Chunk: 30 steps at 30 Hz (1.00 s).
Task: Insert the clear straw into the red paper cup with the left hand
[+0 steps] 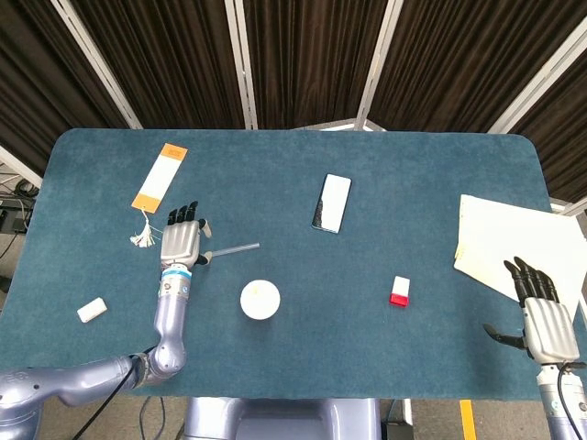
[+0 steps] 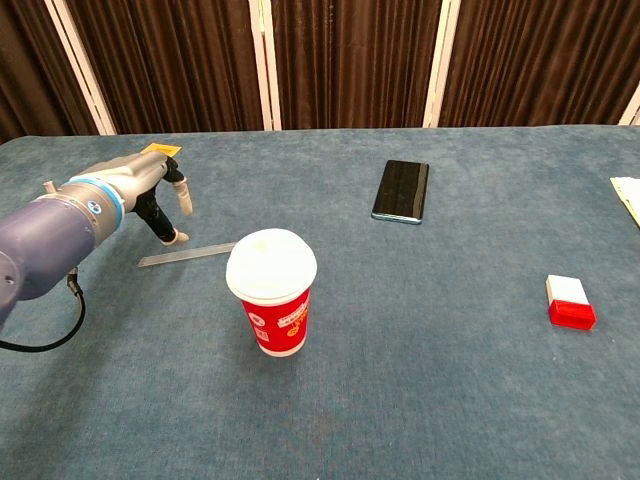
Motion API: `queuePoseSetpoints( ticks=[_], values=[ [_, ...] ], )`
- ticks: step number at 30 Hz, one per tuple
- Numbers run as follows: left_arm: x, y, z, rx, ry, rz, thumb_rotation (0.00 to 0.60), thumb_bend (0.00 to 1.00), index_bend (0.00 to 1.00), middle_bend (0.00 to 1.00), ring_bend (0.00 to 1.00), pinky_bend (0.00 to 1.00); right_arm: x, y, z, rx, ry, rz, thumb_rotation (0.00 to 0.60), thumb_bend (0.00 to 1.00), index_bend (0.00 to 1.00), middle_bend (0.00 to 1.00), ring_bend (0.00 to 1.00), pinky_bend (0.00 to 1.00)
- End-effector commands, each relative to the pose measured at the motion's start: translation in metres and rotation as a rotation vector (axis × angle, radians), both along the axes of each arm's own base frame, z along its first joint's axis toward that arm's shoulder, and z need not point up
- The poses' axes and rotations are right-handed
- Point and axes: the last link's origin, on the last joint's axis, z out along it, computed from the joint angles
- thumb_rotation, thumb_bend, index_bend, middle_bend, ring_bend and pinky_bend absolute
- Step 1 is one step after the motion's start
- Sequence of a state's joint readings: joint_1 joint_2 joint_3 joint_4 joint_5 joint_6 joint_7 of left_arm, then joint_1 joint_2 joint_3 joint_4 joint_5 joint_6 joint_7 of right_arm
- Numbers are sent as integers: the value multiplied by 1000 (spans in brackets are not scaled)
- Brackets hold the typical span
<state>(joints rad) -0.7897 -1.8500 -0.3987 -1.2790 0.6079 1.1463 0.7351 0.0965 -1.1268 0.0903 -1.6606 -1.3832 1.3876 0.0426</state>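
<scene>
Picking up the clear straw [image 1: 231, 248] is the step in hand, and it is not yet done: the straw lies flat on the blue table [image 1: 413, 183], just behind and to the left of the red paper cup [image 2: 277, 318], whose white lid [image 2: 271, 264] is on. The left hand [image 1: 182, 244] hovers over the left end of the straw with its fingers spread and holds nothing; whether a finger already touches the straw I cannot tell. I think a good grasp needs the thumb and one finger to come down on both sides of the thin straw and pinch it near that end, because it lies low on the cloth and may roll away. After that the hand must turn the straw upright and aim it at the opening in the lid, which is too small to see here. The cup looks light, so a push from the side could tip it. The right hand [image 1: 543, 316] hovers open at the near right edge, beside the paper sheets [image 1: 514, 247], and holds nothing.
</scene>
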Motion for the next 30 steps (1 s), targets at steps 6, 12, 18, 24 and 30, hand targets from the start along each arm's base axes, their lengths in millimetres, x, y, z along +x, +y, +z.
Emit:
queuePoseSetpoints(
  ticks=[6, 12, 18, 24, 30],
  values=[
    [5, 2, -17, -21, 20, 11, 600, 340, 494, 0, 0, 0, 0, 0, 1, 0, -6, 0, 600, 139, 10, 0, 0, 0],
    [9, 2, -25, -36, 16, 10, 600, 340, 494, 0, 0, 0, 0, 1, 1, 1, -9, 0, 600, 140, 10, 0, 0, 0],
    [13, 2, -31, -45, 19, 8, 600, 343, 493, 0, 0, 0, 0, 1, 1, 2, -12, 0, 600, 140, 10, 0, 0, 0],
    [15, 3, -37, -51, 16, 18, 600, 368, 479, 0, 0, 0, 0, 1, 1, 3, -15, -1, 600, 139, 10, 0, 0, 0],
    [17, 4, -41, -56, 17, 23, 600, 368, 480, 0, 0, 0, 0, 1, 1, 1, -17, -1, 600, 139, 10, 0, 0, 0]
  ],
)
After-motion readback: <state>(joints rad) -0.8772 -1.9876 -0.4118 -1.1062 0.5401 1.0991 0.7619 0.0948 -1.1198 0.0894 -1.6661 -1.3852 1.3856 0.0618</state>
